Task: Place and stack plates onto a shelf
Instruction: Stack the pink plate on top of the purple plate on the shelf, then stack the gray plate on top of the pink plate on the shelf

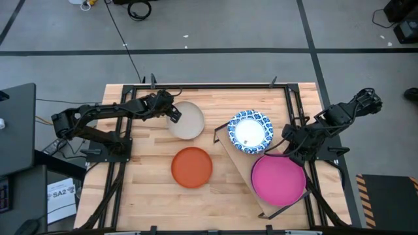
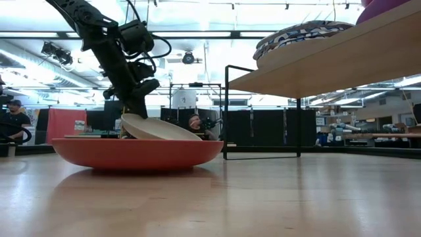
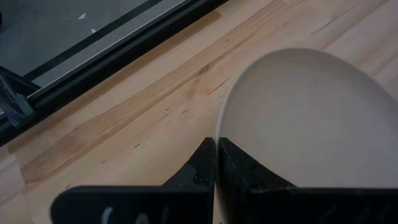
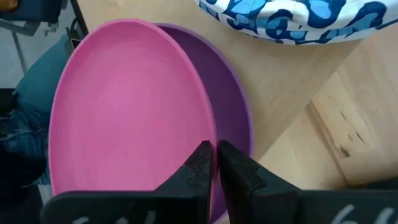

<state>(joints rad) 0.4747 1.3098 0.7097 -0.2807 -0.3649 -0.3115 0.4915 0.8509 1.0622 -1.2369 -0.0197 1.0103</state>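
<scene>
Orange-red plate [image 1: 192,167] is sitting mid-table w/ nothing touching it. Blue-and-white plate [image 1: 249,131] is resting on the shelf [image 1: 235,158], beside the pink plate [image 1: 278,177].

Left gripper [image 1: 174,115] is pinching the rim of a cream plate [image 1: 187,120], tilting it, far edge prob. off the tabletop [image 1: 150,189].

Right gripper [image 4: 213,163] is clamping the pink plate's rim, w/ the purple plate [image 4: 233,124] right under it.

Five plates in view: one cream [image 1: 187,120], one orange-red [image 1: 192,167], one blue-and-white [image 1: 249,131], one pink [image 1: 278,179], one purple [image 4: 233,115]
</scene>
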